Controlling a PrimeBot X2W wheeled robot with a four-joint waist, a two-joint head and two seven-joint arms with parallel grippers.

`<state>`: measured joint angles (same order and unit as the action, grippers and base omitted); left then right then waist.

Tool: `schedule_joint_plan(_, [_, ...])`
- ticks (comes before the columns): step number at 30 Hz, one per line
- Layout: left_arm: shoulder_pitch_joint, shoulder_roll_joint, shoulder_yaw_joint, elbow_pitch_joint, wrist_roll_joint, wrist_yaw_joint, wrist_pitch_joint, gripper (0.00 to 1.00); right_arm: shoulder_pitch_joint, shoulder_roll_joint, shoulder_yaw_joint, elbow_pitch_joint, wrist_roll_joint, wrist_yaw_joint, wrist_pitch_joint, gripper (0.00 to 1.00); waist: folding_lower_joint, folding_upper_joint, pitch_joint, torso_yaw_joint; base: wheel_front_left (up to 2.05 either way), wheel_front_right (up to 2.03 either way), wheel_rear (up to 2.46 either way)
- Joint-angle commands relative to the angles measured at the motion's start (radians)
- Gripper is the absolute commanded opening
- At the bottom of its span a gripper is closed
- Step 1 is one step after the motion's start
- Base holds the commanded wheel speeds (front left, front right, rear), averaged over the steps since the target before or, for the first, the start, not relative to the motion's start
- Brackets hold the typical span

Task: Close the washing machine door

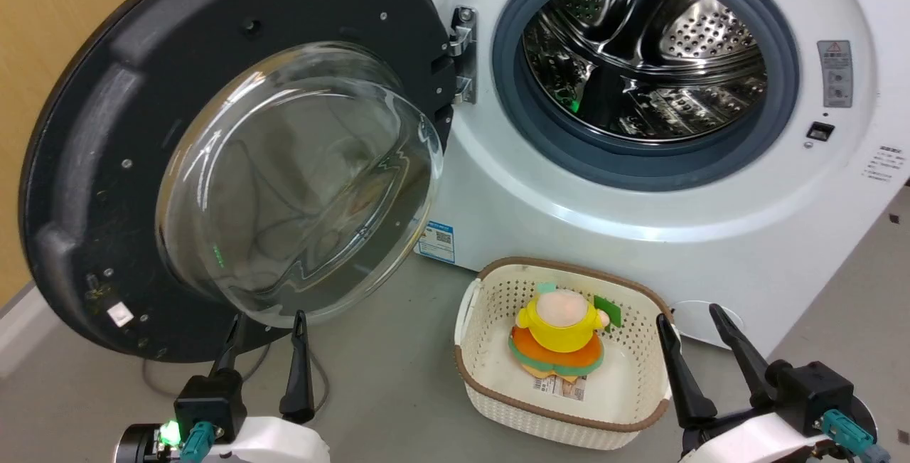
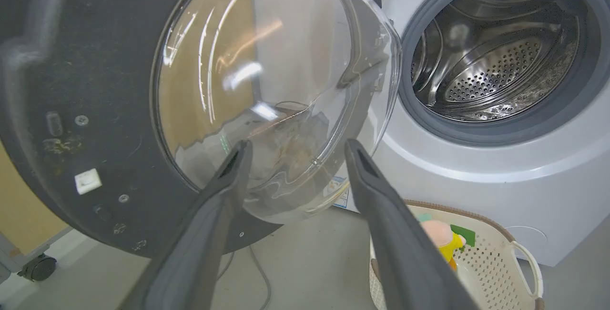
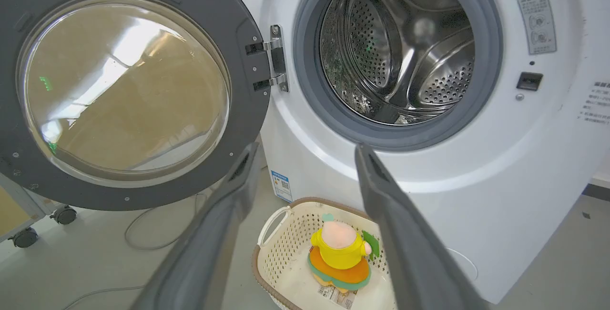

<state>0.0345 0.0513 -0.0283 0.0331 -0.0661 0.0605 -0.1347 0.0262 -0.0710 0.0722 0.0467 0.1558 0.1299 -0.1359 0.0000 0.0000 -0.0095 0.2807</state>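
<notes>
Washing machine door (image 1: 85, 185): stood wide open at the washing machine's left, hung on its hinge (image 1: 462, 57), clear glass bowl (image 1: 298, 185) bulging toward me.
My left gripper (image 1: 269, 316): fingers were parted, holding nothing, low before the open door, left of the washing machine.
Washing machine (image 1: 640, 221): white, steel drum (image 1: 640, 57) lay exposed inside a grey gasket (image 1: 508, 93).
Basket (image 1: 569, 420): cream, sat on the floor (image 1: 398, 378) just before the washing machine, a yellow plush toy (image 1: 561, 321) inside.
My right gripper (image 1: 688, 314): fingers were parted, empty, before the washing machine's lower front.
</notes>
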Motion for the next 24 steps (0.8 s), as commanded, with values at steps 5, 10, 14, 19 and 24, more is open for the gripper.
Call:
schedule_joint_plan(5, [0.016, -0.001, -0.005, -0.009, -0.013, 0.014, -0.022, 1.0, -0.015, -0.013, 0.018, 0.009, 0.026, 0.0, -0.021, 1.0, 0.0, 0.0, 0.001, 0.027, 0.0, 0.0, 0.0])
schedule_joint_plan(10, [0.019, -0.001, -0.011, -0.011, -0.017, 0.023, -0.032, 1.0, -0.016, -0.017, 0.025, 0.012, 0.04, 0.001, -0.031, 1.0, 0.0, 0.0, 0.0, 0.047, 0.0, 0.0, 0.0])
schedule_joint_plan(14, [0.021, -0.001, -0.018, -0.014, -0.021, 0.03, -0.04, 1.0, -0.016, -0.021, 0.03, 0.011, 0.05, 0.001, -0.04, 1.0, 0.0, 0.0, 0.0, 0.064, 0.0, 0.0, 0.0])
schedule_joint_plan(19, [0.024, -0.001, -0.023, -0.017, -0.027, 0.038, -0.049, 1.0, -0.015, -0.024, 0.035, 0.013, 0.059, 0.001, -0.048, 1.0, 0.0, 0.0, 0.001, 0.082, 0.0, 0.0, 0.0])
schedule_joint_plan(24, [0.03, -0.001, -0.025, -0.022, -0.034, 0.049, -0.059, 1.0, -0.02, -0.031, 0.05, 0.019, 0.071, 0.001, -0.058, 1.0, 0.0, 0.0, 0.003, 0.105, 0.0, 0.0, 0.0])
